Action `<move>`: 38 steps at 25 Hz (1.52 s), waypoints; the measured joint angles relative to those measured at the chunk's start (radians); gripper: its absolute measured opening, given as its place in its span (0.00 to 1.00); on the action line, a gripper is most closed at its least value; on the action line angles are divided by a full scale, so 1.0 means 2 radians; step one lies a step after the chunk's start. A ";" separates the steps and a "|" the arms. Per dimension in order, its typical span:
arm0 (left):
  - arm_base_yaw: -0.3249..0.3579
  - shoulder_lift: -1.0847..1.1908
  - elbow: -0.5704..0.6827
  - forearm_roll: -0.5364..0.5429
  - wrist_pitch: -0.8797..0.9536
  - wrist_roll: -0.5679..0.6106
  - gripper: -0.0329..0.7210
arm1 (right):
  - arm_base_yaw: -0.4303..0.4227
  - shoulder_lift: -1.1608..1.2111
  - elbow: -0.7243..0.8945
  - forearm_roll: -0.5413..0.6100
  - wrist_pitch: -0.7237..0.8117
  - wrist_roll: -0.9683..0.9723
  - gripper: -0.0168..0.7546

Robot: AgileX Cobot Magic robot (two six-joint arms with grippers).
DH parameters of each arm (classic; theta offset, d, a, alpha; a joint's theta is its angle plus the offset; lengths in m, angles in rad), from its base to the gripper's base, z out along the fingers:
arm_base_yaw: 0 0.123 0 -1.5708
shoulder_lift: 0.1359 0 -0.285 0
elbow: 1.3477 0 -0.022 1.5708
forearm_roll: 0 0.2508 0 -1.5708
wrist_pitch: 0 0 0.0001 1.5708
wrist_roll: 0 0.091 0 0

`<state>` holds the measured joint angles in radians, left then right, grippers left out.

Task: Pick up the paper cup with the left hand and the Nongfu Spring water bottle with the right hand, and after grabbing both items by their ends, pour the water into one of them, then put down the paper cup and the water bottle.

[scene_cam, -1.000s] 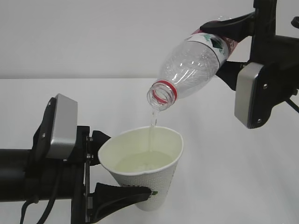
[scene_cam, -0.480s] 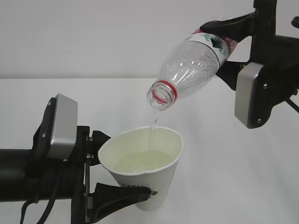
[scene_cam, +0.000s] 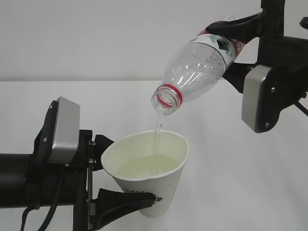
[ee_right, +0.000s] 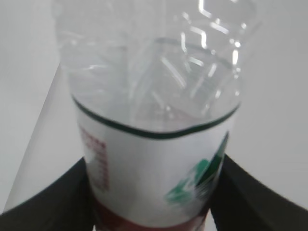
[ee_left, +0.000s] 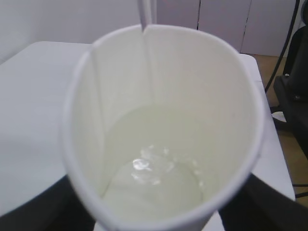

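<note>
The left hand [scene_cam: 113, 171] comes in from the left edge, its black fingers [scene_cam: 125, 199] clamped on either side of the paper cup [scene_cam: 149, 175], gripping it around its lower half. The cup is lifted clear of the white table [scene_cam: 240, 183] and leans slightly to the left, its rim pinched a little out of round. Up top, the right hand [scene_cam: 231, 45] has the Nongfu Spring water bottle [scene_cam: 197, 72] by its base end, jaws closed on the labelled part, and the bottle is tipped neck-down toward the lower left. Its uncapped mouth hangs above the cup, well apart from the rim, and a thin stream of water [scene_cam: 157, 132] drops from it into the cup (a very slim thread, easy to miss against the pale wall).

In the left wrist view, water pools in the bottom of the cup [ee_left: 163, 130], with bright glints where the stream lands. The right wrist view shows the bottle [ee_right: 154, 120] filling the frame, its red-and-white label nearest the camera, with a dark finger [ee_right: 43, 202] on each side of it. The clear ribbed body looks almost empty.
</note>
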<state>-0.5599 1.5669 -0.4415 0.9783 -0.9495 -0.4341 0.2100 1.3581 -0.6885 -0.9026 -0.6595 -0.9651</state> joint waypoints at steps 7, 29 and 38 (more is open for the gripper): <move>0.000 0.000 0.000 0.000 0.000 0.000 0.72 | 0.000 0.000 -0.004 0.000 0.000 -0.004 0.64; 0.000 0.000 0.000 0.000 0.000 0.000 0.72 | 0.000 0.000 -0.023 0.000 0.000 -0.006 0.64; 0.000 0.000 0.000 0.000 0.001 0.002 0.72 | 0.000 -0.003 -0.033 -0.004 0.000 -0.006 0.64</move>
<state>-0.5599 1.5669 -0.4415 0.9783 -0.9472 -0.4291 0.2100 1.3516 -0.7553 -0.9099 -0.6595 -0.9770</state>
